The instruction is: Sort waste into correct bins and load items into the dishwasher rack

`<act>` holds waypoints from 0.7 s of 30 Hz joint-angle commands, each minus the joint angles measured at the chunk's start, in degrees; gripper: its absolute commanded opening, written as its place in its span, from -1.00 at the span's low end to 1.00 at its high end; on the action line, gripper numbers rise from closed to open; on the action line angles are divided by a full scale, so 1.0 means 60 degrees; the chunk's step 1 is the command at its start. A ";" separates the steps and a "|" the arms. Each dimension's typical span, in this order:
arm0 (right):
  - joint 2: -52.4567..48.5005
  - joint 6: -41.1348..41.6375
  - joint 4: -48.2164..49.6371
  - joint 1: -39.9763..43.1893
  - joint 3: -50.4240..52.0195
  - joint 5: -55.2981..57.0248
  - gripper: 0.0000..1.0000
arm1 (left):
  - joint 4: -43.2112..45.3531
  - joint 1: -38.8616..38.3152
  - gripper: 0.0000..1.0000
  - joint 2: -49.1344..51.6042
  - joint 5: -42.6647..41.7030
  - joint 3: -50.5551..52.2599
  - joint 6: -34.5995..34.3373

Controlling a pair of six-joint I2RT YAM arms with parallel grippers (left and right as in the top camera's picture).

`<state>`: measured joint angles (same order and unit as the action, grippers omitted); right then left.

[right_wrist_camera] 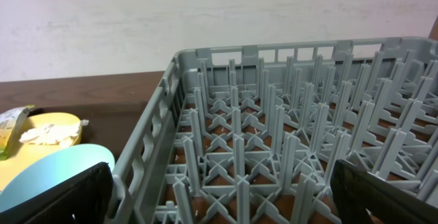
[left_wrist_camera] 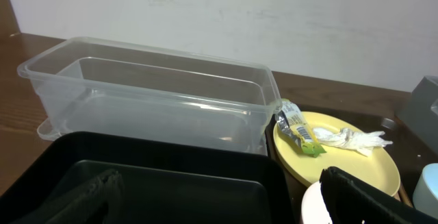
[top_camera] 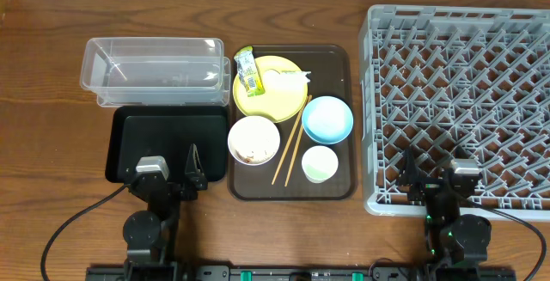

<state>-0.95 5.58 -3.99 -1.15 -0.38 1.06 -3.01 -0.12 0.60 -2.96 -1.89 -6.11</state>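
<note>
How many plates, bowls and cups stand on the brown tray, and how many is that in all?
Plates: 1, the yellow plate
Bowls: 2, the light blue bowl and the white bowl
Cups: 1, the small white cup
Total: 4

The left arm and right arm are black, with grey-capped wrists, flat fingers, thin cables.

Tub behind flat tray, far left. Serving tray centre: plate at back with wrapper and scrap on it; rice bowl, chopsticks, other bowl, cup in front. Rack right.
</note>
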 commanded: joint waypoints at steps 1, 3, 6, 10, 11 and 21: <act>0.0047 -0.0084 -0.0036 -0.0007 0.0011 -0.0007 0.98 | -0.0127 -0.0011 0.88 -0.0062 0.0109 0.0277 0.0084; 0.0047 -0.0087 -0.0040 -0.0007 0.0011 -0.0004 0.99 | -0.0127 -0.0011 0.89 -0.0062 0.0109 0.0277 0.0087; 0.0047 -0.0084 -0.0044 -0.0007 0.0011 -0.0011 0.99 | -0.0127 -0.0011 0.88 -0.0062 0.0109 0.0277 0.0084; 0.0047 -0.0080 0.0022 0.0000 0.0011 -0.0007 0.98 | -0.0127 -0.0011 0.88 -0.0058 0.0109 0.0277 0.0084; 0.0047 -0.0084 -0.0004 0.0000 0.0011 -0.0007 0.99 | -0.0127 -0.0011 0.88 -0.0044 0.0106 0.0277 0.0076; -0.0357 -0.0087 -0.0710 0.0000 -0.0780 0.0178 0.99 | -0.1078 -0.0011 0.88 0.1424 -0.0219 -0.1315 -0.0346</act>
<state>-1.61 5.61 -6.94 -1.15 -1.80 1.13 -7.73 -0.12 5.56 -3.49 -4.60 -7.53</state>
